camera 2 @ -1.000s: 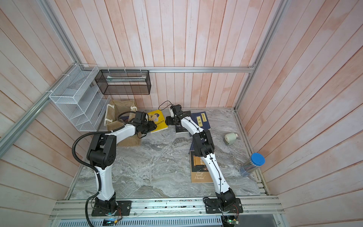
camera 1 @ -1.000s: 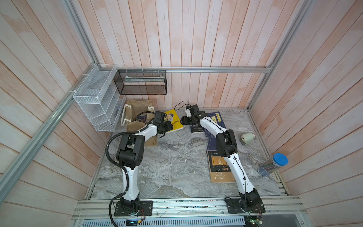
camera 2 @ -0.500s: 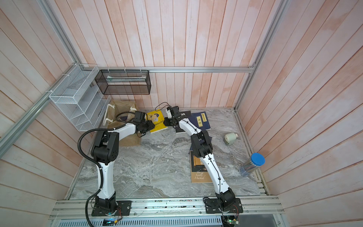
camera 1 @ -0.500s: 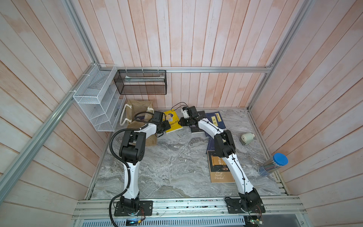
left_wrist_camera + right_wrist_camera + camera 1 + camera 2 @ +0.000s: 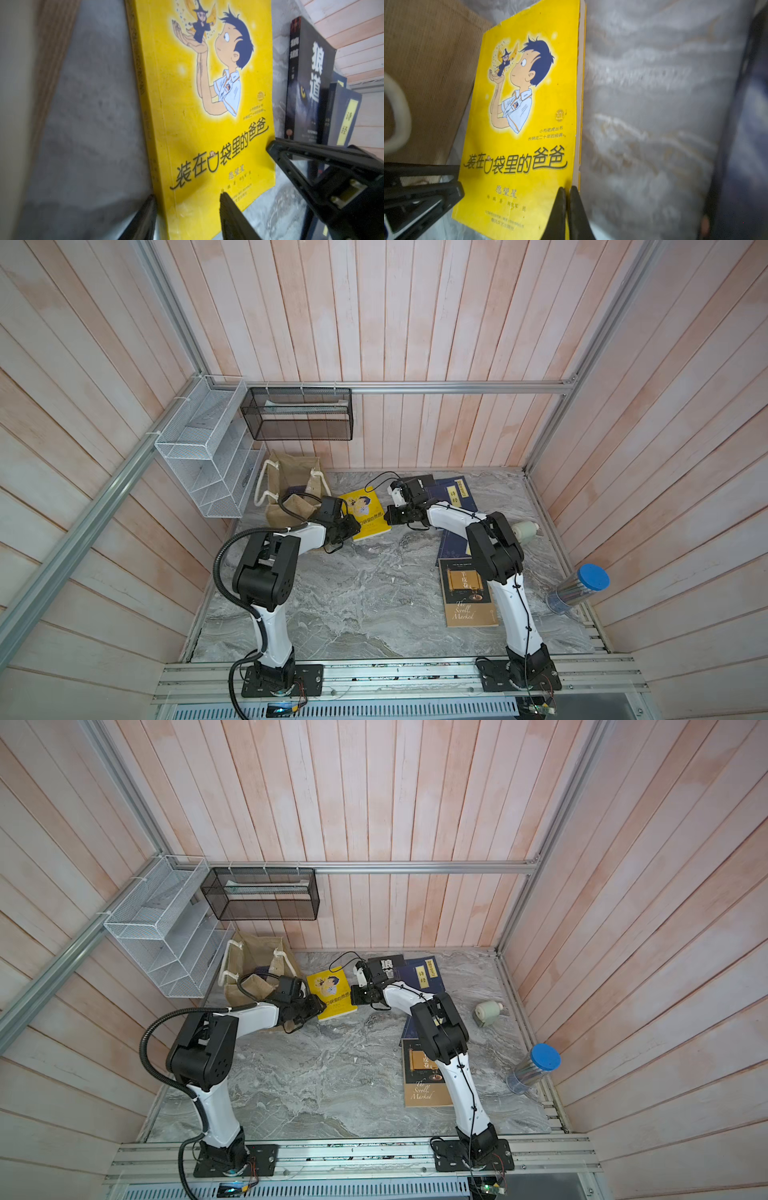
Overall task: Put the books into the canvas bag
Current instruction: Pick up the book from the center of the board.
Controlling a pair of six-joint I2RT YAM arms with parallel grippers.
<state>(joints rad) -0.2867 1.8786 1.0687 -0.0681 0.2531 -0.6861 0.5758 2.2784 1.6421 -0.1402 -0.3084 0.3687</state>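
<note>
So, this is mid-pickup on the yellow book (image 5: 368,512). It lies flat on the desk (image 5: 353,597), right at the canvas bag's (image 5: 286,472) 3 o'clock side, around 11 o'clock of the desk overall.

Both arms are on it. The right gripper (image 5: 568,188) sits at the book's 3 o'clock edge with its fingers pressed nearly together. From the right wrist view it looks like they're pinching just the cover edge near a corner. The left gripper (image 5: 187,196) is at the book's 8 o'clock corner, fingers spread with that corner between them, not clamped on anything yet.

My read is that the right is holding the edge so the left can get a proper bite. The next move calls for the left fingers to close on that corner. Then lift, tip the book on edge and carry it toward 9 o'clock, clearing the bag's rim and rope handles before letting go. That thin pinch could slip, so go slow.

Plenty left after this one. The black book (image 5: 388,963) and navy book (image 5: 465,493) at 1 o'clock and the brown-and-black book (image 5: 467,605) at 4 o'clock are all out on the desk.
</note>
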